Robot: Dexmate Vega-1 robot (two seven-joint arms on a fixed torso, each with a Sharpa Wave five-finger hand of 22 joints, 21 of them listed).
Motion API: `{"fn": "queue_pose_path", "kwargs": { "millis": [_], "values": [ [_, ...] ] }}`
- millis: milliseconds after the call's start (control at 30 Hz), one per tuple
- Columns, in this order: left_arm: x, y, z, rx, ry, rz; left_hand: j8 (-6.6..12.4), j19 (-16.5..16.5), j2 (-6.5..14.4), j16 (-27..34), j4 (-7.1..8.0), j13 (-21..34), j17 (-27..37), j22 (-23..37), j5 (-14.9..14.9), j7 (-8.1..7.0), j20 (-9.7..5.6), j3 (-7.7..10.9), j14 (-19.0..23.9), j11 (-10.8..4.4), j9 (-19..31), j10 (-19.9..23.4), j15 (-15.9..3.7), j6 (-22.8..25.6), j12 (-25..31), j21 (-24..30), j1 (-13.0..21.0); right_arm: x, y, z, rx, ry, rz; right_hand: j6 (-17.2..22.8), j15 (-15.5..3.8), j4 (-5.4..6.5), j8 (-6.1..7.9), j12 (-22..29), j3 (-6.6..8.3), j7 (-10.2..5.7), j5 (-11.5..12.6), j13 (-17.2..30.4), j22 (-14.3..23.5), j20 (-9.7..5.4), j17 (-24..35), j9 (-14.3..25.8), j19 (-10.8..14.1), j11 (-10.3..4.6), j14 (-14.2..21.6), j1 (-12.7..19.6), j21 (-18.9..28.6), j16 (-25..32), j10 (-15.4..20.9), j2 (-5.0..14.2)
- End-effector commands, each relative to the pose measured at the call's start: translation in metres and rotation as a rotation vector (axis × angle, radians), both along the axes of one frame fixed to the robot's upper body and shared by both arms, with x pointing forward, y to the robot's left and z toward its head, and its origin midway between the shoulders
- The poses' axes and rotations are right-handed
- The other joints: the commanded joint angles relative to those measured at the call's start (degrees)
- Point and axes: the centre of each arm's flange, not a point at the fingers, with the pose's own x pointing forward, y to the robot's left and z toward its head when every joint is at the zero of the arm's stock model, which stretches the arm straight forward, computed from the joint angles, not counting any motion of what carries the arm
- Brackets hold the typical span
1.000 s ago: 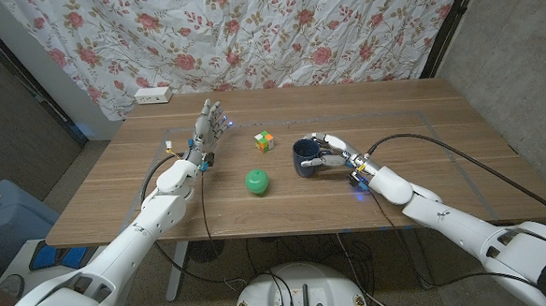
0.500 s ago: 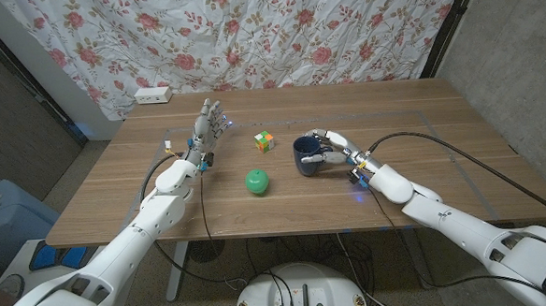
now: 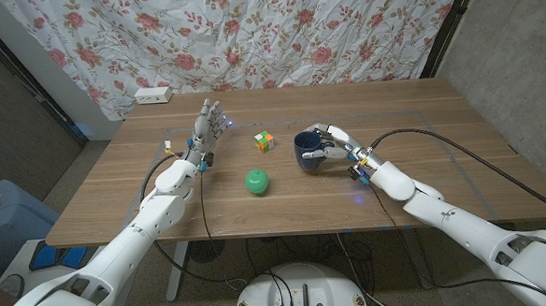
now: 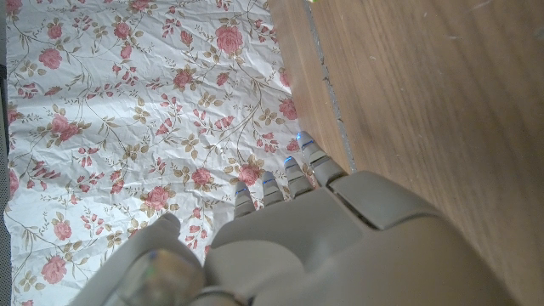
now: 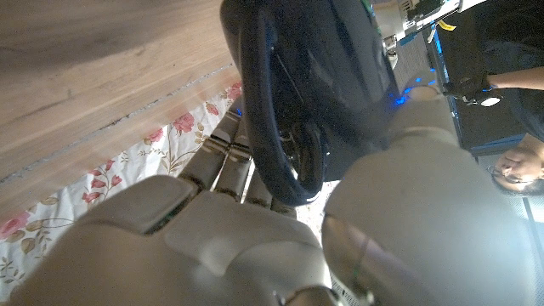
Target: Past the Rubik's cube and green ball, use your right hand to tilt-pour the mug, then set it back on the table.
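The dark blue ceramic mug (image 3: 308, 152) sits near the middle of the wooden table (image 3: 411, 104), to the right of the multicoloured Rubik's cube (image 3: 265, 140) and the green ball (image 3: 258, 180), with both of those lying well apart from it. The right hand (image 3: 333, 147) is wrapped around the mug from its right side, fingers curled over the body and rim; in the right wrist view the mug (image 5: 314, 81) shows close against the hand (image 5: 255, 221), its handle loop running between thumb and fingers, which suggests a firm hold suited to tipping the mug without it slipping. Whether the mug's base touches the wood or hangs just above it cannot be told from the head view; it looks nearly upright, so the pour itself seems not yet under way. The left hand (image 3: 206, 126) stands near the far left part of the table with its fingers spread and pointing level toward the curtain, holding nothing, kept well away from the cube and ball, probably so that it stays out of the right arm's path. A white power strip (image 3: 153, 96) lies at the table's back left edge before the flowered curtain (image 3: 276, 31).
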Motion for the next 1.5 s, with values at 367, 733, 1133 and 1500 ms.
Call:
{"fn": "queue_pose_path", "kwargs": {
  "millis": [367,733,1133,1500],
  "values": [
    [0.000,0.000,0.000,0.000,0.001,0.000,0.38,0.52,6.78,0.29,0.07,0.27,0.30,0.19,0.26,-0.39,-0.01,0.34,0.45,-0.34,0.16,-0.26,-0.22,-0.06,0.20,0.36,-0.17,-0.013,-0.010,0.029,-0.046,-0.075,-0.043,12.77,-12.53,1.27,1.19,0.62,2.53,-10.72,-0.41,0.38,0.36,-5.02,0.63,0.12,1.25,-9.59,4.71,9.93,0.49,0.67,11.52,8.36],
    [0.000,-0.001,0.000,0.000,0.001,0.000,0.38,0.52,6.78,0.29,0.07,0.27,0.30,0.19,0.25,-0.40,-0.04,0.34,0.46,-0.40,0.16,-0.18,-0.20,-0.07,0.23,0.37,-0.17,-0.016,-0.013,0.050,-0.110,-0.099,-0.060,13.82,-12.47,1.34,1.71,0.50,2.51,-10.71,-0.47,0.47,0.39,-4.89,0.86,0.10,1.82,-9.58,5.31,10.84,0.63,0.86,12.20,8.58],
    [0.000,-0.001,0.000,0.000,0.001,0.000,0.37,0.53,6.79,0.28,0.07,0.27,0.30,0.19,0.26,-0.38,-0.04,0.34,0.43,-0.41,0.16,-0.22,-0.27,-0.09,0.22,0.37,-0.17,-0.017,-0.019,0.071,-0.215,-0.104,-0.110,14.12,-12.57,1.43,1.99,0.60,2.54,-10.82,-0.47,0.89,0.41,-5.82,0.97,0.11,2.48,-9.55,6.06,11.78,0.77,0.94,13.12,9.03],
    [0.000,-0.001,0.000,0.000,0.001,0.000,0.37,0.50,6.79,0.29,0.07,0.27,0.30,0.19,0.26,-0.43,0.02,0.34,0.46,-0.40,0.16,-0.15,-0.25,-0.09,0.24,0.36,-0.17,-0.024,-0.022,0.087,-0.318,-0.121,-0.164,14.75,-12.52,1.85,2.40,0.83,2.43,-10.88,-0.51,1.38,0.43,-6.07,1.12,0.13,2.82,-9.57,6.66,11.78,0.81,0.90,14.13,9.61]
  ]
}}
